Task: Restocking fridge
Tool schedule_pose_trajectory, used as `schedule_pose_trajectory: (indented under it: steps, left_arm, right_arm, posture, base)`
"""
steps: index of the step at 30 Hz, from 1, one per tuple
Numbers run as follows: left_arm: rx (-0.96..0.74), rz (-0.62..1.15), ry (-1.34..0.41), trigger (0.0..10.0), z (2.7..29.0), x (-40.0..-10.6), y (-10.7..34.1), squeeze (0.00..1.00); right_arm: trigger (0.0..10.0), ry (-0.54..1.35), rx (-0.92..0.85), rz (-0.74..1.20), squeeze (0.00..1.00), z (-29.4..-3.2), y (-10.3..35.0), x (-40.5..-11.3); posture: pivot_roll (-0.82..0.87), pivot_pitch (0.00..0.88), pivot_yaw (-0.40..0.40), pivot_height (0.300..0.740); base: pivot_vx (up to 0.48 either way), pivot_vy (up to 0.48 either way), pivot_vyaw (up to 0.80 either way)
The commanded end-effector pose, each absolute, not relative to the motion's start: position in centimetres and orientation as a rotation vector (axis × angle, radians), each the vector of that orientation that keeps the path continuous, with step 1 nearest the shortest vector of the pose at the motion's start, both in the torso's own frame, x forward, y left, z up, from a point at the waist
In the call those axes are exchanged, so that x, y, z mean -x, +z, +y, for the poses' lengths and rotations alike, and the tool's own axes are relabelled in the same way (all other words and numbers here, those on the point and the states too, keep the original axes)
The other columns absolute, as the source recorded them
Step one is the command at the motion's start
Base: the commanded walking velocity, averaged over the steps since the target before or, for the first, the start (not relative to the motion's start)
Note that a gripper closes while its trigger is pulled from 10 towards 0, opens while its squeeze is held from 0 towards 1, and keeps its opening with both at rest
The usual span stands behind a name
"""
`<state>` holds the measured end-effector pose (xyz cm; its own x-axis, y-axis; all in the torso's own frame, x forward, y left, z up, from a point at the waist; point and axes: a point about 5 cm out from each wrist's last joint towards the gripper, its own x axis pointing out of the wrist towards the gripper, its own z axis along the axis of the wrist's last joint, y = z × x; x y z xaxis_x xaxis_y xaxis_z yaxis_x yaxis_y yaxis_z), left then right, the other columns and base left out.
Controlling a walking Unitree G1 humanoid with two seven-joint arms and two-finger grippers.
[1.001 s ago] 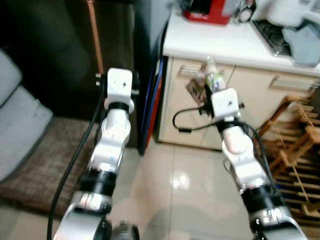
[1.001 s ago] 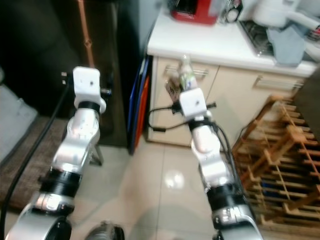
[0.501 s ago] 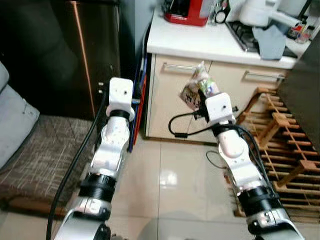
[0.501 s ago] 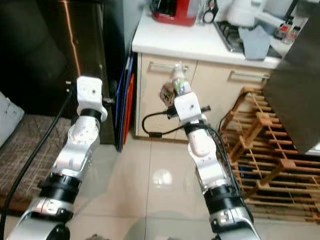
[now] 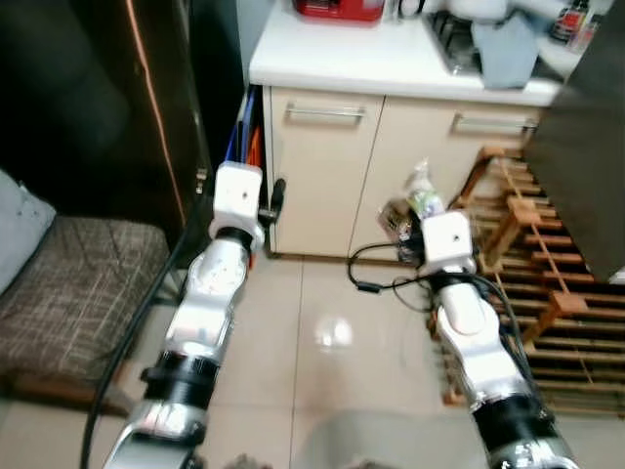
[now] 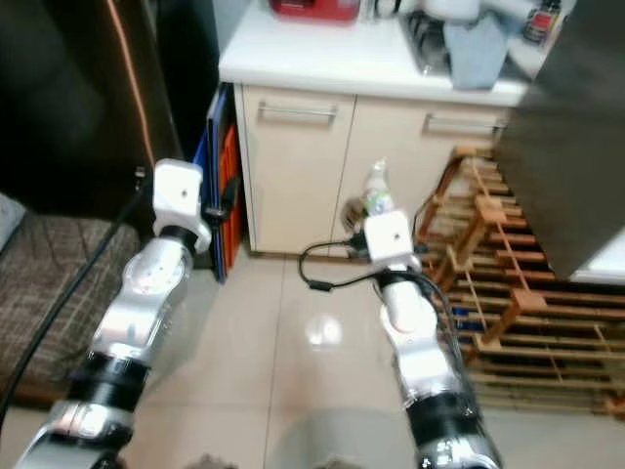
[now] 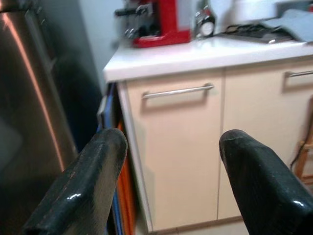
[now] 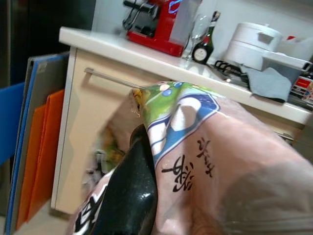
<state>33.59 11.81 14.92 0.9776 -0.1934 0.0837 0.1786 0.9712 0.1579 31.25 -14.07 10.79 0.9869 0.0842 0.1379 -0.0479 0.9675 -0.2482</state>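
Right gripper [image 8: 146,196] pinching a printed pink-and-green plastic food packet [image 8: 205,161] at frame centre-right; left gripper [image 7: 171,186] fingers spread, empty, before cream cabinet doors [image 7: 181,156].

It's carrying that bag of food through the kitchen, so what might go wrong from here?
The right gripper pinches the plastic food packet by its loose film, so it might slip or tear and drop onto the tiled floor. The wooden rack stands close beside the right arm, which could knock it. A black cable loops beneath that wrist and might snag on the rack.
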Motion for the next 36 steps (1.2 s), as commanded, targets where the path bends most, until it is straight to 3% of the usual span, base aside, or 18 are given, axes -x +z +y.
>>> schedule_pose_trajectory:
  steps: [1, 10, 21, 36]
  left_arm:
    - [-0.145, -0.121, -0.248, 10.0, 10.4, -33.5, 15.6, 0.00]
    - [-0.166, -0.128, -0.246, 10.0, 10.7, -33.9, 15.9, 0.00]
    - [-0.155, -0.116, -0.204, 10.0, 9.8, -35.0, 15.5, 0.00]
    - [-0.178, -0.124, -0.217, 10.0, 9.9, -35.5, 15.4, 0.00]
  right_arm:
    - [0.0, 0.002, 0.228, -0.176, 0.00, -15.4, 11.5, -31.5]
    - [0.0, -0.004, 0.230, -0.181, 0.00, -15.5, 11.6, -31.5]
    - [0.0, 0.039, 0.285, -0.206, 0.00, -16.1, 12.7, -32.3]
    - [0.0, 0.036, 0.279, -0.204, 0.00, -15.9, 12.3, -32.2]
  posture:
    - [-0.05, 0.000, 0.074, 0.740]
    - [-0.05, 0.000, 0.067, 0.740]
    - [-0.06, 0.000, -0.004, 0.740]
    - [-0.06, 0.000, 0.018, 0.740]
  base:
    - [0.000, -0.469, 0.00]
    - [0.000, -0.469, 0.00]
    - [0.000, -0.464, 0.00]
    - [0.000, -0.461, 0.00]
